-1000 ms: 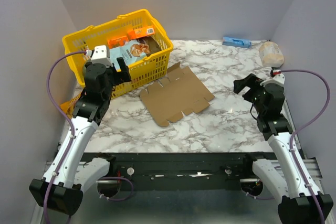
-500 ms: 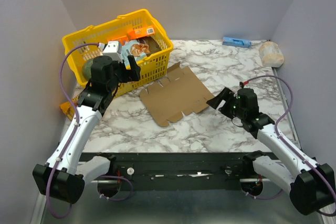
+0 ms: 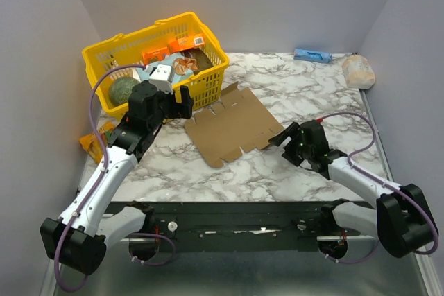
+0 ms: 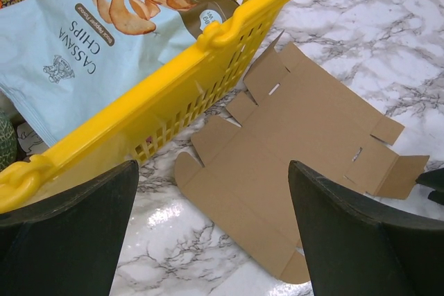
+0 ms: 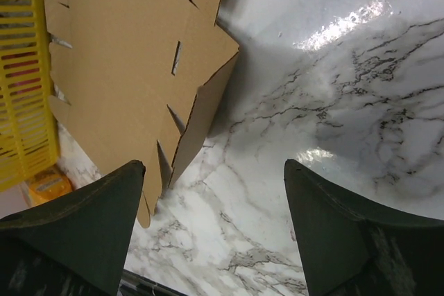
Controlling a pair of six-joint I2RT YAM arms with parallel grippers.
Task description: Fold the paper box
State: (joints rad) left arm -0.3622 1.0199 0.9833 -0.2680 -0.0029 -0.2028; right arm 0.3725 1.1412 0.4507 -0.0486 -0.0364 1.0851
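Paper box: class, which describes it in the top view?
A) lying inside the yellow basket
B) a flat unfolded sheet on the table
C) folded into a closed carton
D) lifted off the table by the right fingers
B: the paper box lies spread out as an open die-cut sheet on the marble table, beside the yellow basket.

The left arm (image 3: 114, 168) and right arm (image 3: 354, 175) both stretch forward, angled inward, jaws spread wide.
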